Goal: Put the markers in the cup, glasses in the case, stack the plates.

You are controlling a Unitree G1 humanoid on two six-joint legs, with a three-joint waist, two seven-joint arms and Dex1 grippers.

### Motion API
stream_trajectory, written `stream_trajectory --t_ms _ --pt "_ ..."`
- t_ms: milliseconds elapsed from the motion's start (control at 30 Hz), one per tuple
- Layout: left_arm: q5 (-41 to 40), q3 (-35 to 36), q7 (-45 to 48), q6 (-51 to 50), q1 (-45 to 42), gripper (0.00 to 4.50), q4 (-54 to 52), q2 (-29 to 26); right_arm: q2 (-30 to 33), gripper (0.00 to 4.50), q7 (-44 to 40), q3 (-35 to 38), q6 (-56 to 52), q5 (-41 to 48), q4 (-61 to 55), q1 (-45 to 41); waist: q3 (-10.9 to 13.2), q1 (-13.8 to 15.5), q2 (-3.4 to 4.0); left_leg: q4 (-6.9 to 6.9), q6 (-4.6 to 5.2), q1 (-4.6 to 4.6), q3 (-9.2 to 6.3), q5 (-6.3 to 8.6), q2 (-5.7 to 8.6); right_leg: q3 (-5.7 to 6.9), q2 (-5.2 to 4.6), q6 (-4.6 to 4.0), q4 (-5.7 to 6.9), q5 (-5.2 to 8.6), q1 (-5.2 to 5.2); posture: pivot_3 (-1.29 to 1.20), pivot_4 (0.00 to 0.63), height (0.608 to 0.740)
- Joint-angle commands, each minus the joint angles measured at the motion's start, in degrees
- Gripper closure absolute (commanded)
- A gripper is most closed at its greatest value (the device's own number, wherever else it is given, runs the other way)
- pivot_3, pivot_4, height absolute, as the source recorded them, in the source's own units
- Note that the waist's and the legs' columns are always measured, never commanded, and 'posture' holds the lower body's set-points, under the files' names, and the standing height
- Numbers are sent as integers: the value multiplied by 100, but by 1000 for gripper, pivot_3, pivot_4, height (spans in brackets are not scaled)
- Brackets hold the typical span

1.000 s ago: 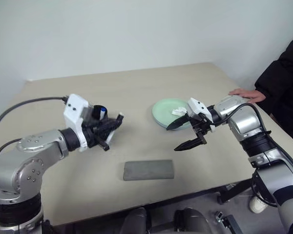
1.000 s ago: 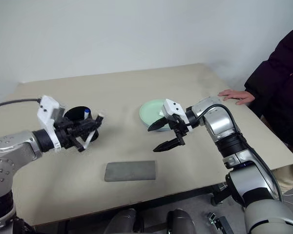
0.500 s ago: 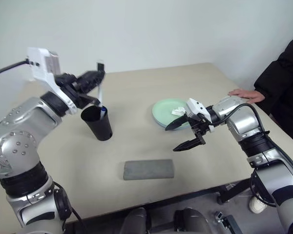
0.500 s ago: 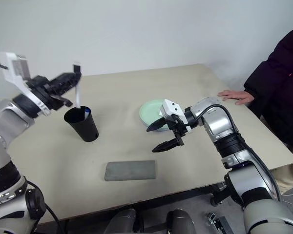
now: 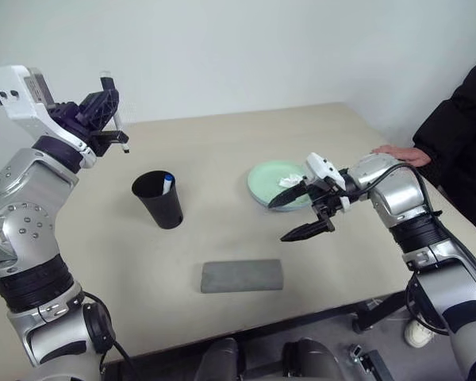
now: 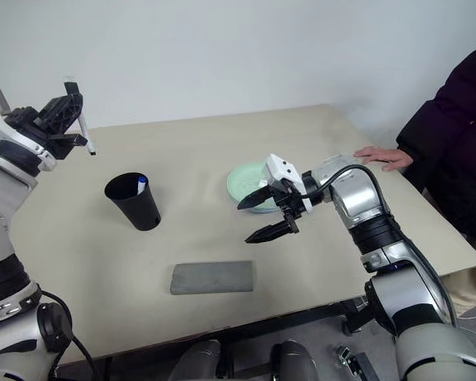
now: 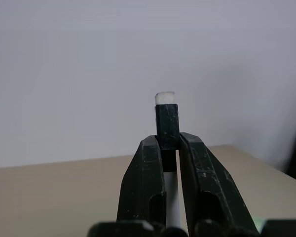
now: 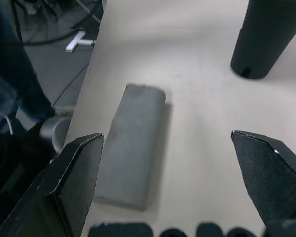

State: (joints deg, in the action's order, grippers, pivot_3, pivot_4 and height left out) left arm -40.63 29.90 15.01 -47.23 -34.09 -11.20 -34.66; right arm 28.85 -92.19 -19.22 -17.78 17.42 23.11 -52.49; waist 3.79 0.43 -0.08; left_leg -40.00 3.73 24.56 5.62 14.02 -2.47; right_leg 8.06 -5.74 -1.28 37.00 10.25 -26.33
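The black cup [image 5: 159,200] stands left of the table's middle with a blue-capped marker [image 5: 166,182] in it. High above and to the left of the cup, my left gripper [image 5: 105,111] is shut on a white marker [image 7: 166,117] with a black end, held about upright. My right gripper [image 5: 278,221] hangs open over the table just in front of the mint green plate [image 5: 263,176]; nothing is between its fingers. The grey case [image 5: 241,275] lies closed near the front edge. The glasses are out of view.
A crumpled white tissue [image 5: 289,182] lies on the plate. A person in a dark sleeve rests a hand [image 5: 401,152] on the table's right edge. The right wrist view shows the case [image 8: 130,143] close to the table's edge, with the floor beyond it.
My left gripper has lifted the black-ended marker from low beside the cup, past its rim, up and away to the left. The right gripper has stayed put and open.
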Motion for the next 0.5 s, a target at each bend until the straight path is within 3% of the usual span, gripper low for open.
stream_trajectory --t_ms 33,500 --pt "146 -5 17 292 -18 4473 -43 -114 -33 0 -31 405 -203 386 -121 -320 0 -3 0 0 0 0 1 0 0 -1 0 0 0 0 0 0 0 700" --pt "392 -181 86 684 107 4473 171 -43 -270 0 57 1051 -682 928 -271 -532 -2 -1 -4 -1 1 0 2 1 -1 1 -1 -5 1 -4 -1 0 0 700"
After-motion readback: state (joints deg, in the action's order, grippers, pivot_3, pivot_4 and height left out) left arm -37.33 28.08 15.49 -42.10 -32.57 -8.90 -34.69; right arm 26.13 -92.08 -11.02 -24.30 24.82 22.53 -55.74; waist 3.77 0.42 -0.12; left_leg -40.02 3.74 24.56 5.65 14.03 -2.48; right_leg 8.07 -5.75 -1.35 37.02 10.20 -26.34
